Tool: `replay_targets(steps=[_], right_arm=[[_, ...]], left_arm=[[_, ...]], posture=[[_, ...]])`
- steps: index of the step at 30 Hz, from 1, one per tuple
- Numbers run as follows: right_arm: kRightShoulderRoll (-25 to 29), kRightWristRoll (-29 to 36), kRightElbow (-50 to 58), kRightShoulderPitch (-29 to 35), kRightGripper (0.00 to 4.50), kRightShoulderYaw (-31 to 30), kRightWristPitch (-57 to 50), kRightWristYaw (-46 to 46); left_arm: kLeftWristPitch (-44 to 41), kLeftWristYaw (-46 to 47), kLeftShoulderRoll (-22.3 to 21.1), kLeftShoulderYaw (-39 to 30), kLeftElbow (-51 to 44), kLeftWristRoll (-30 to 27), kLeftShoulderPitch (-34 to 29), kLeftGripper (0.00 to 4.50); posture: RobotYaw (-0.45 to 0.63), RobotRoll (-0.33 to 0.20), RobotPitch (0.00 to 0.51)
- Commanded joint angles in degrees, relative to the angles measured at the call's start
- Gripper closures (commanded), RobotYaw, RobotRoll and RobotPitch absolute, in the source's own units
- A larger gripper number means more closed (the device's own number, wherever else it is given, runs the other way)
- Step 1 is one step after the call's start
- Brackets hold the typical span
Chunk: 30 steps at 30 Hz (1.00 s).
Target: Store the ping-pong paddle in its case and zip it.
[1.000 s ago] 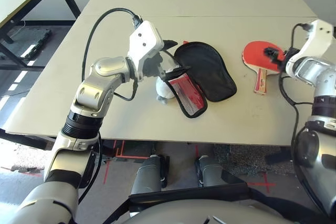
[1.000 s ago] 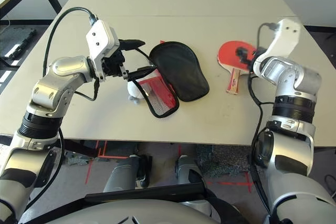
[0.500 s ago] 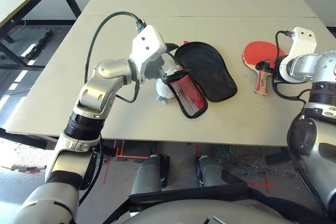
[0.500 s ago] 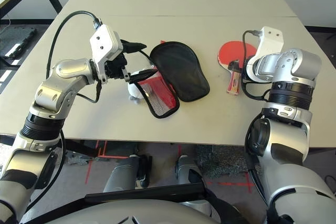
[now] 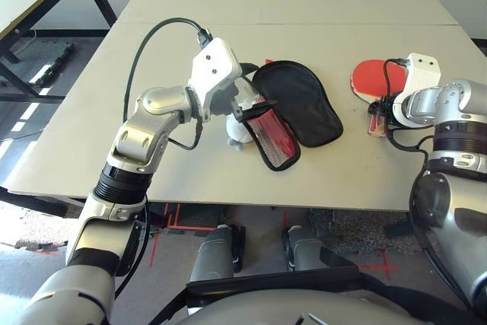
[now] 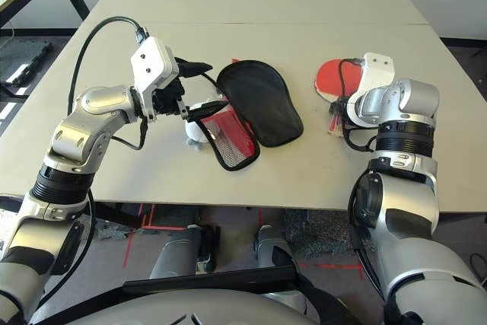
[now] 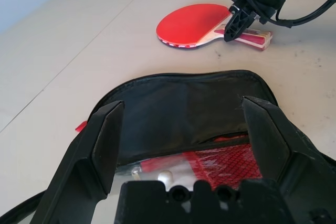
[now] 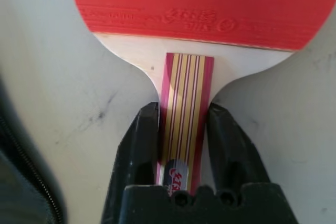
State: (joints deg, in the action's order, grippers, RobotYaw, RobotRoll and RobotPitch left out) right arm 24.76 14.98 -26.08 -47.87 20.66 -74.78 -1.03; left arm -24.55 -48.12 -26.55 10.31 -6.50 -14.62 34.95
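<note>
Beyond the edge of the pale surface [image 5: 335,180], the left eye view shows a floor [image 5: 255,226] marked with red tape. On the surface the case [image 5: 298,104] lies unzipped and spread out, its black lining up, well apart from the ping-pong paddle [image 5: 373,79]. The paddle is at the robot's right, beneath the right gripper [image 5: 380,106] and much nearer to that arm than to the left one. The left gripper [image 5: 266,89] reaches over the case's near half, jaws spread.

In the left wrist view, those jaws stand wide with nothing between them. The paddle lies flat past the case, face red and round.

In the right wrist view, the jaws lie along both sides of the handle [image 8: 185,114], pinching it just below the pale wooden neck. Its long axis runs between them, in line with their reach, and magenta and tan stripes run down it. The coming move is probably a lift, then a carry leftward to the open case; a loose pinch could let the blade swing.
</note>
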Motion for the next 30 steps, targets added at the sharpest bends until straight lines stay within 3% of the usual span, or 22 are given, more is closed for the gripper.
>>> replay_targets(steps=[1,10,18,26,30], right_arm=[[-0.3,-0.6,4.7,2.6,3.43,-1.8,-0.1,1.0],[-0.4,1.1,18.9,7.1,3.43,-7.7,1.3,8.0],[-5.3,3.5,30.9,7.7,3.43,-13.1,-2.5,11.5],[-9.5,3.7,31.1,6.5,3.43,-17.3,-5.5,12.0],[-8.6,3.2,30.0,6.7,3.43,-19.7,-5.4,13.1]], left_arm=[[0.6,-0.3,0.1,1.0,-0.3,0.8,-0.9,0.0],[1.1,-0.7,0.2,1.3,0.6,1.1,-0.7,0.0],[1.1,-0.4,0.1,1.3,0.4,1.5,-1.5,0.0],[0.7,0.0,0.0,1.1,-0.5,1.6,-2.2,0.0],[0.5,0.2,-0.3,0.9,-1.0,1.7,-2.7,0.0]], posture=[[-0.06,0.0,0.131],[-0.08,0.0,0.13],[-0.06,0.0,0.132],[-0.04,0.0,0.138],[-0.03,0.0,0.141]])
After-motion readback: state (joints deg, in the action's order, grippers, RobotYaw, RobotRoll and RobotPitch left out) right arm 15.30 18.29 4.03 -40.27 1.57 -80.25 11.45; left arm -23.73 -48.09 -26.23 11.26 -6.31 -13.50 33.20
